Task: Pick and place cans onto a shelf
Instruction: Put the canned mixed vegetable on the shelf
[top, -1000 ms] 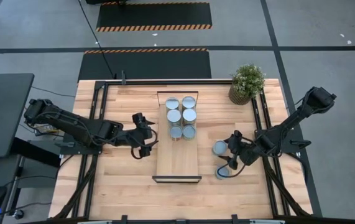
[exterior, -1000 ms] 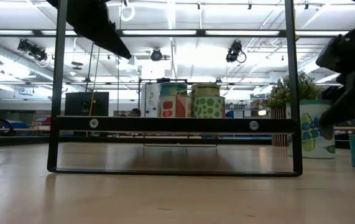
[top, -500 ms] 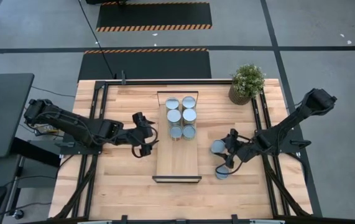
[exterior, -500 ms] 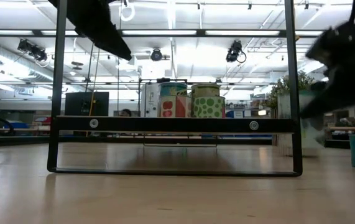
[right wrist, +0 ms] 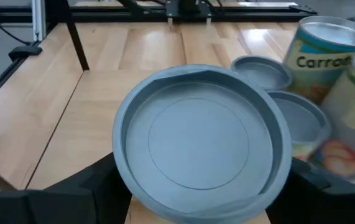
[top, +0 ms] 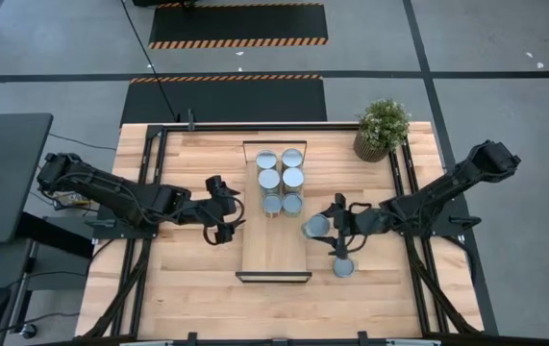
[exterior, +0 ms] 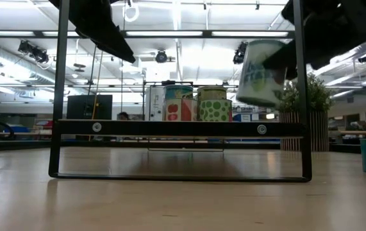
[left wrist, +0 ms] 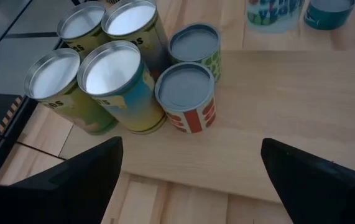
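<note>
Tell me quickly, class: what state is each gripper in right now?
Left gripper: open, holding nothing, waiting beside the shelf.
Right gripper: shut on a can, lifted at the shelf's edge.

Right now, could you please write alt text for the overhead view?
The right tool holds a can at the shelf's right edge. Six cans stand at the shelf's far end, one can remains on the table, and the left tool waits left of the shelf.

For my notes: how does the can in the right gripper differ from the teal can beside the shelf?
The held can hangs tilted in the air at the shelf edge, within the right gripper; the teal can stands upright on the table. The held one has a pale printed label, the other plain teal sides. Both have round grey tops.
</note>
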You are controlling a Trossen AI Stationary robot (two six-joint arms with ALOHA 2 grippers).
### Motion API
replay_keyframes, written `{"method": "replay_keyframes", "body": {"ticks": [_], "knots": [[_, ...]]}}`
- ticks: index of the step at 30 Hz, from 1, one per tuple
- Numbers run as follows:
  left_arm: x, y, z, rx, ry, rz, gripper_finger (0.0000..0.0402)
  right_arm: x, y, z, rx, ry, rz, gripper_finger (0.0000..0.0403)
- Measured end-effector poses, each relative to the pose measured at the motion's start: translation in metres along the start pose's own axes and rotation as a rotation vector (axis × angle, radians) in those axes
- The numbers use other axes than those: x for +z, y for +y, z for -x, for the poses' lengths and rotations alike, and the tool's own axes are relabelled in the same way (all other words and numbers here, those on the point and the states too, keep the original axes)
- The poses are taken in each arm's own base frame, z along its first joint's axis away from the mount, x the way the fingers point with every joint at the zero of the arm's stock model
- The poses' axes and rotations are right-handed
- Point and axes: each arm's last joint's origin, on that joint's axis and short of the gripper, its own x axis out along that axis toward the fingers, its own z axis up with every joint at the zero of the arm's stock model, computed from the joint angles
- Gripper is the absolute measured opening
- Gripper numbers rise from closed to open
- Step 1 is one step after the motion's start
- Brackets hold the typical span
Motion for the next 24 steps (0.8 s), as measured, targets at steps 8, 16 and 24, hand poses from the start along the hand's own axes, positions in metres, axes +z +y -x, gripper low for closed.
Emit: {"method": "replay_keyframes", "body": {"ticks": [8, 16, 24], "knots": [[0.0, 0.0, 0.0, 0.002, 0.0, -0.002, 0.0387, -0.007, -0.003, -0.028, 0.015, -0.004, -0.023, 0.0292], [0.0, 0.001, 0.0, 0.005, 0.003, 0.008, 0.0387, 0.008, 0.006, -0.063, -0.017, 0.072, -0.006, 0.0292], [-0.001, 0.001, 0.0, 0.005, 0.01, 0.005, 0.0387, 0.01, -0.001, -0.079, -0.084, 0.125, -0.057, 0.0301]]}}
